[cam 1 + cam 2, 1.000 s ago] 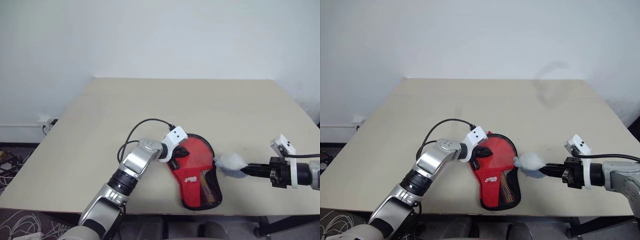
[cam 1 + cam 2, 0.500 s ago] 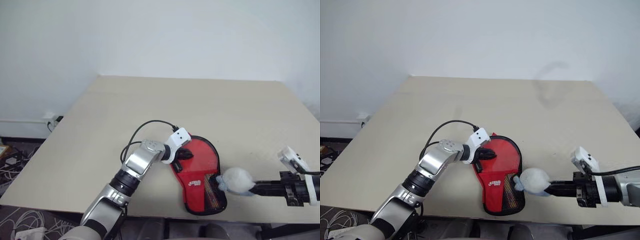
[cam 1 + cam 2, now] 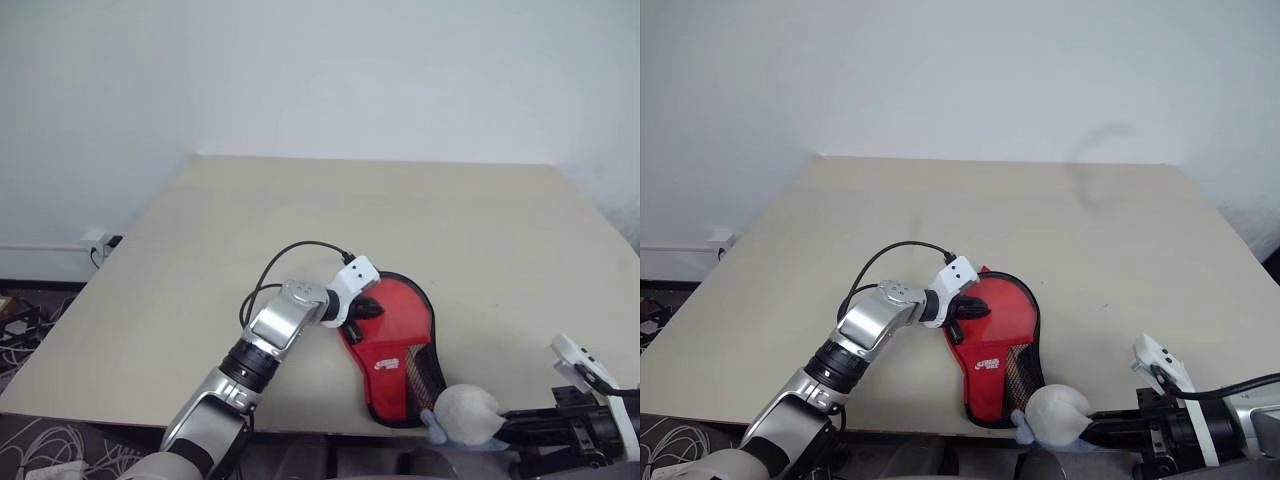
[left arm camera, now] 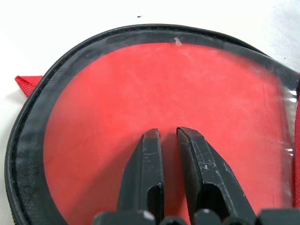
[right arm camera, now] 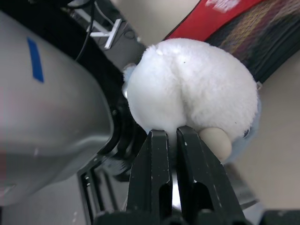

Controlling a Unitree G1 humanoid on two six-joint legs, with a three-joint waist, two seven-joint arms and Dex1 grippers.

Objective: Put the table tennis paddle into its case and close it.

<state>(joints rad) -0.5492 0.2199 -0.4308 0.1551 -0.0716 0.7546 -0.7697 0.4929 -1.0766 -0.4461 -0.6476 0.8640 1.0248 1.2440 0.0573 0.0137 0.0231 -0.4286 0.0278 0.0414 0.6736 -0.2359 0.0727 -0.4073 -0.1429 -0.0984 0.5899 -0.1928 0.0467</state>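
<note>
The case (image 3: 395, 330), red with black trim and a mesh pocket (image 3: 425, 378), lies flat near the table's front edge. My left gripper (image 3: 366, 306) rests on its round end. In the left wrist view its fingers (image 4: 150, 168) stand almost together on the red face (image 4: 140, 93), gripping nothing I can see. My right gripper (image 3: 1090, 428) is shut on a pale fuzzy ball (image 3: 1055, 413), held just past the front edge by the case's narrow end. The ball (image 5: 192, 89) sits at the fingertips (image 5: 158, 140). The table tennis paddle is hidden.
The beige table (image 3: 300, 200) stretches bare behind the case up to a white wall. A black cable (image 3: 290, 255) loops over my left forearm. Cables lie on the floor at the left (image 3: 30, 320).
My right gripper has drawn the fuzzy ball back along the case's right side, from beside its middle to just past the table's front edge. The left gripper has stayed on the case.
</note>
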